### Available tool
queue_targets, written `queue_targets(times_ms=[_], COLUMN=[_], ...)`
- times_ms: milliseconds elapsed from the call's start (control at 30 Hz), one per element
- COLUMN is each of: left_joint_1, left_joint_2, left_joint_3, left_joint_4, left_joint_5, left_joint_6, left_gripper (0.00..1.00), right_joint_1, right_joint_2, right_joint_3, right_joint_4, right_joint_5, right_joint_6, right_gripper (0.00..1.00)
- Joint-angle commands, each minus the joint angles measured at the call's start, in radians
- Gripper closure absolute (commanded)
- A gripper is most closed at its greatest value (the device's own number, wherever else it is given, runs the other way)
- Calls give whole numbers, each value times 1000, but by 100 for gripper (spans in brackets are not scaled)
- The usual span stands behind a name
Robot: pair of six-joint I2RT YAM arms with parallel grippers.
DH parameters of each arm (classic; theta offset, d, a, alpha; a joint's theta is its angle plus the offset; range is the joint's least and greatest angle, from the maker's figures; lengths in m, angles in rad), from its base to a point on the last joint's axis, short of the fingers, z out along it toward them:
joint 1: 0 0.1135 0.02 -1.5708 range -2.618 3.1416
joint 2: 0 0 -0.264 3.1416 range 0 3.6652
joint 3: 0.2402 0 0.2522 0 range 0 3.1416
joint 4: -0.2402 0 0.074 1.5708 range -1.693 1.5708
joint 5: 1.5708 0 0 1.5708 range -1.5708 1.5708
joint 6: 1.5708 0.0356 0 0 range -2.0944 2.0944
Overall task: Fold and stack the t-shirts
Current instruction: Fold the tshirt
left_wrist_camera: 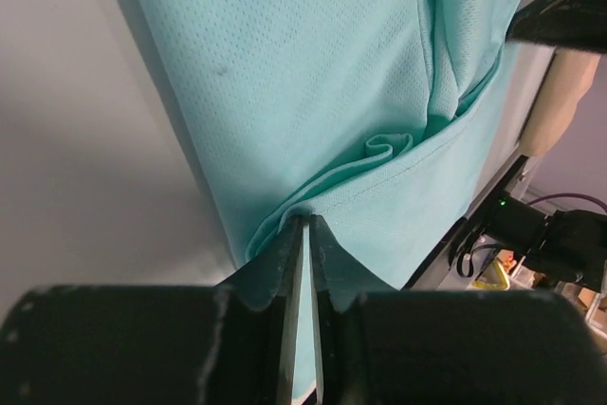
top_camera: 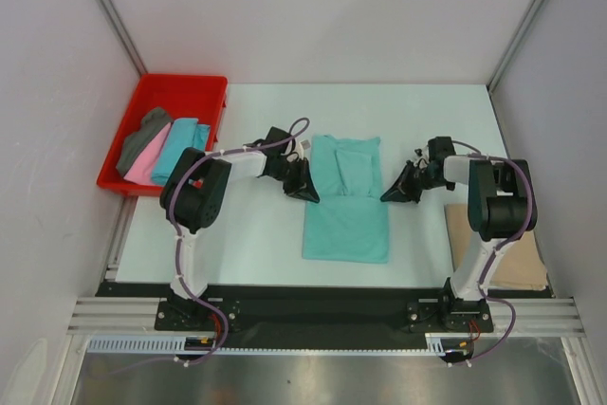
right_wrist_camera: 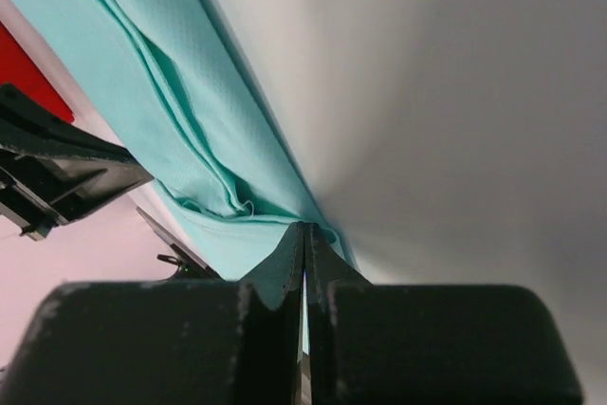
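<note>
White table [top_camera: 247,234], mint t-shirt [top_camera: 346,206] between fingers [left_wrist_camera: 278,270]

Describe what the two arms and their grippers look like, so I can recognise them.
The left arm and right arm both have bulky black joint housings, white links and purple cables looping alongside. The left gripper and right gripper are black, tapering to thin flat fingers with scuffed pale edges.

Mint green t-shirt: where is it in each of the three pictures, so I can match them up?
Top external: mint green t-shirt at the centre of the table.
Left wrist: fills the upper middle.
Right wrist: strip at upper left.
Shared landmark: its folded-in sleeve.
</note>
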Motion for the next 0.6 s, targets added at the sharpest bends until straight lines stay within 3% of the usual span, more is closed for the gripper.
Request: queue_targets(times_ms=[0, 67, 167, 200, 400, 567], left_joint_1=[16, 16, 15, 13, 5, -37], left_joint_2=[5, -47, -174, -208, -447, -547], left_joint_3=[-6, -27, -75, -87, -116, -268], left_joint_4=[-70, -101, -122, -143, -262, -251], left_joint_5=[-168, -216, -254, -271, -359, -311], left_joint_6=[121, 159, 185, 201, 215, 158], left_gripper=[86, 83, 57, 45, 30, 28], right_joint_1=[-40, -43, -43, -43, -40, 32], right_joint_2=[37, 18, -55, -93, -268, -448], right_joint_3=[50, 75, 108, 119, 52, -101], right_joint_4=[-56, -121, -194, -242, -348, -349], right_joint_5=[132, 187, 258, 278, 304, 212], right_joint_6=[-80, -91, -106, -116, -117, -76], right_gripper=[100, 97, 91, 83, 60, 53])
